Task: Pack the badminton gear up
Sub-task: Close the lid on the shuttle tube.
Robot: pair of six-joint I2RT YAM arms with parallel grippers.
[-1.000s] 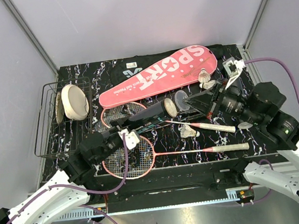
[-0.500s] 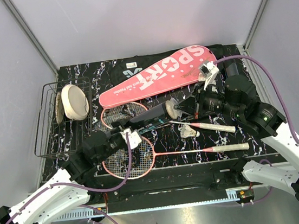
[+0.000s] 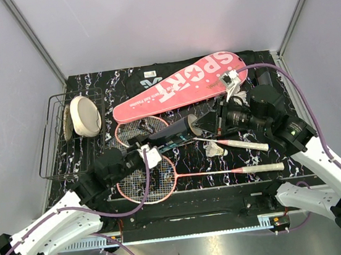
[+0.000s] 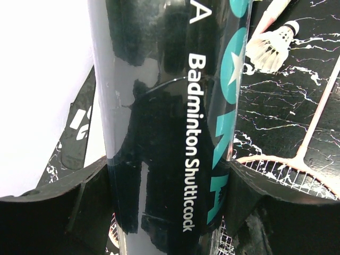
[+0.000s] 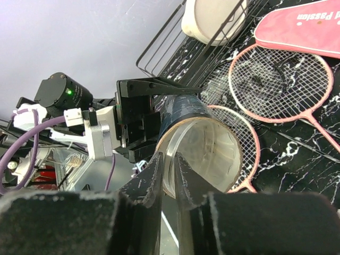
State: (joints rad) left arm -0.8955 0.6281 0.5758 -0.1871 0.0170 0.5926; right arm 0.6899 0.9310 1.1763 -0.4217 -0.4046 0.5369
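From above, the left gripper is clamped on the shuttlecock tube. It holds the tube well above the table with the open mouth turned to 3 o'clock, probably to keep it steady for the lid. The right gripper reaches in from 3 o'clock, its tip right at that mouth. A loose shuttlecock lies at 5 o'clock of the mouth, between the shafts of the two rackets, whose heads lie beneath the tube. At 12 o'clock the SPORT case lies partly over the black bag, and neither looks packed yet. At 9 o'clock the wire basket holds a cream disc.

In the left wrist view, black fingers press both sides of the tube, which is printed "Badminton Shuttlecock". The loose shuttlecock sits at 1 o'clock.

In the right wrist view, the fingers stand close together with a thin slit between them, at 8 o'clock of the tube's pale-lined mouth. I cannot tell whether they pinch anything.

A second ago the right gripper hung back toward 3 o'clock and the mouth was bare. Half a second ago a clear round lid showed at its tip against the mouth. That lid still shows there now. The left gripper and the tube have barely shifted.
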